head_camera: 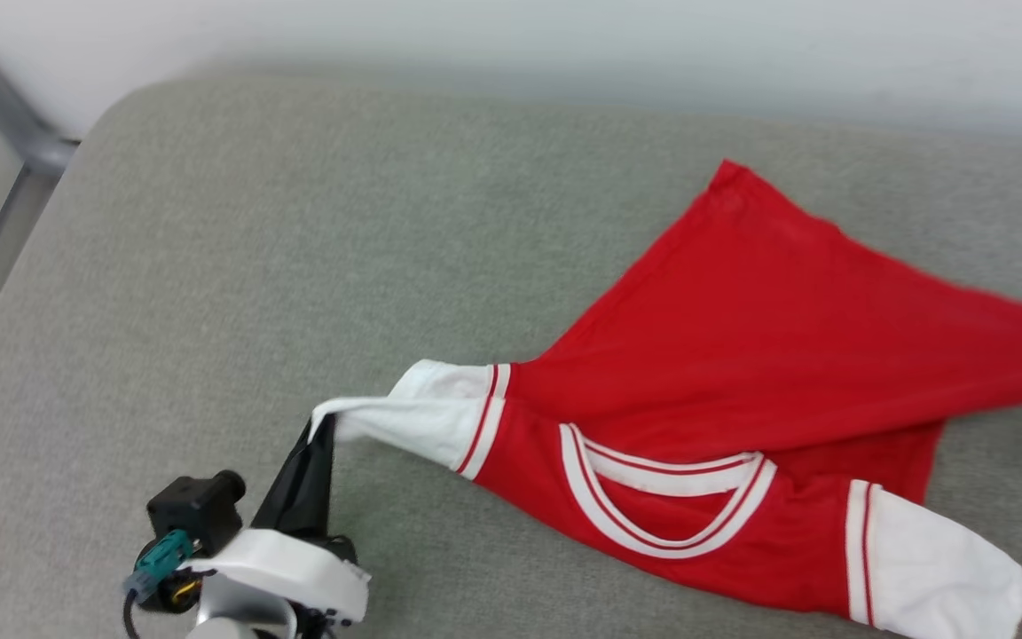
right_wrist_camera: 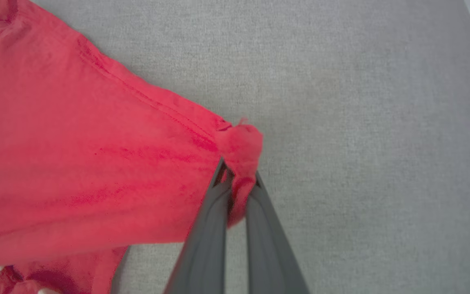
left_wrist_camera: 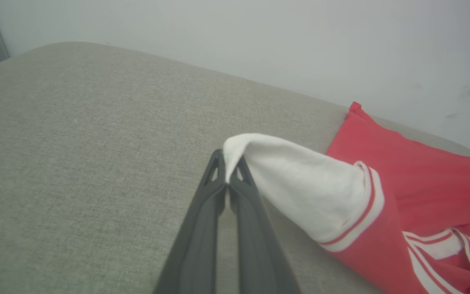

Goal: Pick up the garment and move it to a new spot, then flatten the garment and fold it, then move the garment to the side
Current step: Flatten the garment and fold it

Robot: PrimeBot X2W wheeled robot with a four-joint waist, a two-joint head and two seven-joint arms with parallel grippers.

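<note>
Left end effector (left_wrist_camera: 227,163) clamped on a white sleeve (left_wrist_camera: 300,183), right end effector (right_wrist_camera: 238,171) on a red hem corner (right_wrist_camera: 239,141); the garment (head_camera: 742,355) stretches between them over the surface (head_camera: 298,222); best lifted evenly, kept taut.

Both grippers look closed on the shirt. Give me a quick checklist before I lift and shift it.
1. Left gripper shut on white sleeve tip: ok.
2. Right gripper shut on red hem corner: ok.
3. Garment lying flat: not ok, red body doubled over itself.
4. Other sleeve free of snags: ok, loose on the grey cushion.
5. Printed front facing up: cannot tell, no lettering shows.
</note>
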